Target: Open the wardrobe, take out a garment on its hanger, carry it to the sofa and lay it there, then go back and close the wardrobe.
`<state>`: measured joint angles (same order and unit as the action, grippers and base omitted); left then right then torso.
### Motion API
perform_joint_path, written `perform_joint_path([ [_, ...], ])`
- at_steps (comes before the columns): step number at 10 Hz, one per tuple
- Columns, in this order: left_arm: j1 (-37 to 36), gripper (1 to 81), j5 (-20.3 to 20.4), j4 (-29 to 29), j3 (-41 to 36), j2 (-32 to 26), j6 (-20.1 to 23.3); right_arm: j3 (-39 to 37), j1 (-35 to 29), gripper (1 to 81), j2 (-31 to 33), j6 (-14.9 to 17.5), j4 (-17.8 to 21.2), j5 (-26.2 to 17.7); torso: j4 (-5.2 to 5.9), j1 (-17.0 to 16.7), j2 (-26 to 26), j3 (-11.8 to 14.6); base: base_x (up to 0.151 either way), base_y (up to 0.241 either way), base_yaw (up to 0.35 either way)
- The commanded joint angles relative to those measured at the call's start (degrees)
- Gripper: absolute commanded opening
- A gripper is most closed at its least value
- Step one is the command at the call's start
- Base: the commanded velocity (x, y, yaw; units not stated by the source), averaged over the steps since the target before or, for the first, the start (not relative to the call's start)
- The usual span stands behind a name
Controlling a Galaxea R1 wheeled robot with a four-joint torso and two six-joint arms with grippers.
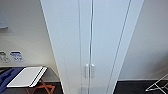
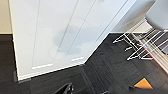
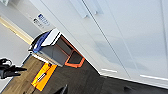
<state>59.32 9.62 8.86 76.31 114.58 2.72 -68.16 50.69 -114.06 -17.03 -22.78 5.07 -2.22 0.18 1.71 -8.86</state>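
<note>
The wardrobe [image 1: 90, 37] stands straight ahead, tall and white, with both doors shut and its pair of small vertical handles [image 1: 89, 71] side by side at the middle seam. Its lower doors and base fill much of the left wrist view [image 2: 55, 37]. In the right wrist view the wardrobe [image 3: 120, 37] shows its handles [image 3: 86, 8] too. My left gripper [image 2: 98, 90] hangs low over the dark floor in front of the wardrobe, its dark tips apart with nothing between. My right gripper [image 3: 96, 90] is likewise open near the base.
A white-topped stand on an orange frame [image 1: 26, 76] with a blue cloth [image 1: 6, 77] stands left of the wardrobe. A flat orange piece [image 3: 43, 76] lies on the floor near it. White wire-legged chairs [image 2: 140, 45] stand to the right.
</note>
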Motion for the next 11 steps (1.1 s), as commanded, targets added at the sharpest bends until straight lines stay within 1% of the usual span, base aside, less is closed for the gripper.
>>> perform_joint_path([
  [1, -15.13, 81.1, -7.85, 1.34, -3.97, -4.26, -0.61, 5.59, -16.43, 81.1, -0.40, -2.74, -1.03, -9.72, 0.00, 0.00, 0.00, 0.00, 0.000, 0.000, 0.000],
  [2, -19.17, 81.1, -10.13, 0.29, -4.06, -3.31, -0.78, 4.46, -18.98, 81.1, -2.51, -3.71, -1.12, -10.87, 0.00, 0.02, -0.02, 0.00, 0.000, 0.000, 0.000],
  [4, -26.47, 81.1, -15.77, -1.48, -3.63, 0.30, -0.96, -0.38, -23.29, 81.1, -7.70, -5.38, -1.03, -12.81, 0.00, 0.05, -0.05, -0.02, 0.000, 0.000, 0.000],
  [6, -31.57, 81.1, -19.02, -1.48, -1.87, 3.98, -2.01, -4.69, -27.16, 81.1, -12.79, -6.34, -0.59, -14.82, 0.00, 0.09, -0.09, -0.07, 0.000, 0.000, 0.000],
  [7, -33.42, 81.1, -19.90, -1.48, -0.47, 6.10, -2.27, -5.48, -28.74, 81.1, -14.99, -6.79, -0.95, -15.61, 0.00, 0.11, -0.11, -0.09, 0.000, 0.000, 0.000],
  [9, -36.85, 81.1, -20.86, -1.48, 2.52, 10.05, -4.30, -8.81, -31.47, 81.1, -19.30, -6.96, -1.12, -18.25, 0.00, 0.15, -0.15, -0.13, 0.000, 0.000, 0.000],
  [10, -38.52, 81.1, -21.92, -1.48, 3.49, 11.55, -5.00, -11.01, -32.96, 81.1, -21.23, -7.05, -1.03, -18.52, 0.00, 0.15, -0.18, -0.15, 0.000, 0.000, 0.000],
  [11, -39.58, 81.1, -22.10, -1.48, 5.41, 13.30, -5.44, -12.59, -34.55, 81.1, -23.34, -7.22, -1.03, -19.22, 0.00, 0.17, -0.19, -0.18, 0.000, 0.000, 0.000],
])
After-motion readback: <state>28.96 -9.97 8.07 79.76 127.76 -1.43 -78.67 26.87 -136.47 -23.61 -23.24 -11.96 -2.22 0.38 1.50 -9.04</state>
